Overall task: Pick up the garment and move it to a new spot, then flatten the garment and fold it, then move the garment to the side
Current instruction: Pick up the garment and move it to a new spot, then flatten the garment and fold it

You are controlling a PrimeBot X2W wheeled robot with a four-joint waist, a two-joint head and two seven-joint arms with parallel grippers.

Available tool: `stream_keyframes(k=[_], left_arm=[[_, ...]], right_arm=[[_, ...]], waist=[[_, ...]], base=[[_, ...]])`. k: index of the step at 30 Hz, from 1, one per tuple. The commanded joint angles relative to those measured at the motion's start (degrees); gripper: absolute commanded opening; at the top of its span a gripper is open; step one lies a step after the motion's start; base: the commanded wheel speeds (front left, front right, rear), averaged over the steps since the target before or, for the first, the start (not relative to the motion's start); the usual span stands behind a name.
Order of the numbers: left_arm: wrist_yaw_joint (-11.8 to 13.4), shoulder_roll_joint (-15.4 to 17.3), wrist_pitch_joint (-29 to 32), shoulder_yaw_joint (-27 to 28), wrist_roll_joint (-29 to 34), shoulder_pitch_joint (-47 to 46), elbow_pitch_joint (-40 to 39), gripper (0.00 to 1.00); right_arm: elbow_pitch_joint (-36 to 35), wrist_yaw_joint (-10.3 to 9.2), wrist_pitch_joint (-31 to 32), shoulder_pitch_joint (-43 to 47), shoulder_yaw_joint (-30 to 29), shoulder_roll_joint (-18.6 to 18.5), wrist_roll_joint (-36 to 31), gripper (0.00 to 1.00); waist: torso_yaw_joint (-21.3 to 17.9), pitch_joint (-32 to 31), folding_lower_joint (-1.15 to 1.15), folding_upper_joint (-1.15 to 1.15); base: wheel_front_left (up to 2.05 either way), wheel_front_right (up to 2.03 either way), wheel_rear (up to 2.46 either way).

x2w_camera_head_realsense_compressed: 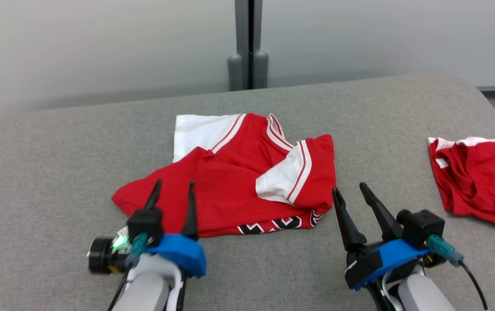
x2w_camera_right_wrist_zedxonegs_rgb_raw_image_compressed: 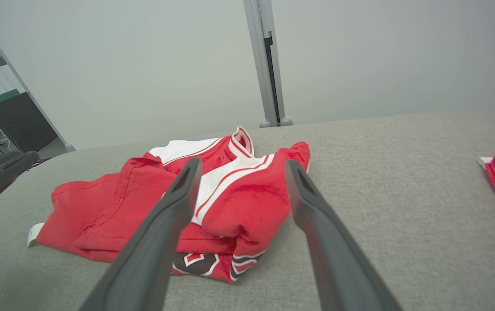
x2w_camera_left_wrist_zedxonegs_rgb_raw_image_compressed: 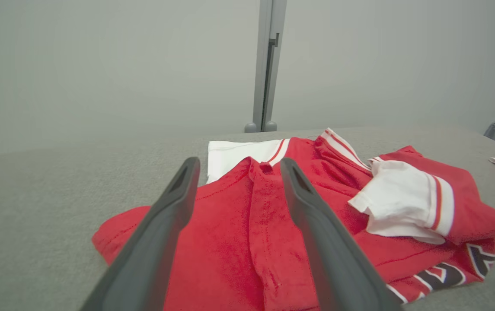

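Red garment (x2w_camera_head_realsense_compressed: 230,190), part-folded, lies mid-bench (x2w_camera_head_realsense_compressed: 57,172), long axis 9-to-3 o'clock. Left gripper (x2w_camera_head_realsense_compressed: 174,188), jaws open and empty, hovers over the near-left hem, cloth at 12 o'clock. Right gripper (x2w_camera_head_realsense_compressed: 349,188), likewise open and empty, stands just off the right edge (garment at 10 o'clock). The left arm is nearer.

Bare grey tabletop (x2w_camera_head_realsense_compressed: 48,172) lies open from 7 to 11 o'clock of the folded red-and-white jersey (x2w_camera_head_realsense_compressed: 230,185). At its 3 o'clock a wide clear lane runs as far as a crumpled second red garment (x2w_camera_head_realsense_compressed: 478,181). At 12 o'clock, a grey post (x2w_camera_head_realsense_compressed: 248,43) stands behind the tabletop.
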Motion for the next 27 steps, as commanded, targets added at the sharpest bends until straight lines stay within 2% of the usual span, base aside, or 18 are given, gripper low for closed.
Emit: stream_keyframes(k=[1,6,12,16,22,27], left_arm=[[0.3,0.3,-0.2,2.5,0.8,2.9,-1.6,1.00],[-0.4,-0.6,-0.1,10.6,3.3,12.6,-5.9,1.00],[-2.9,-1.9,-0.2,14.6,6.5,17.9,-7.0,1.00],[-5.3,-2.6,-0.1,15.0,7.6,17.2,-6.0,1.00],[-9.2,-3.1,-0.2,12.3,6.5,13.0,-1.1,1.00],[-9.7,-3.1,-0.2,9.1,2.2,8.5,3.1,1.00]], right_arm=[[0.3,0.01,0.0,1.5,-0.1,-0.2,-0.1,1.00],[1.2,0.01,0.0,3.6,-0.4,-0.2,-0.3,1.00],[1.5,0.01,0.0,5.0,-0.5,-0.2,-0.2,1.00],[1.5,0.01,0.0,4.7,-0.3,-0.2,-0.4,1.00],[0.9,0.01,0.0,2.6,0.0,-0.2,-0.6,1.00],[0.6,0.01,0.0,1.2,-0.2,-0.2,-1.0,1.00]], waist=[[0.4,-1.0,0.01,0.01],[1.8,-4.0,0.01,0.01],[2.5,-4.9,0.01,0.01],[2.2,-4.4,0.01,0.01],[0.2,-1.0,0.01,0.01],[-2.0,2.2,0.01,0.01]], base=[[0.00,0.00,0.00],[0.00,0.00,0.00],[0.00,0.00,0.00],[0.00,0.00,0.00],[0.00,0.00,0.00],[0.00,0.00,0.00]])
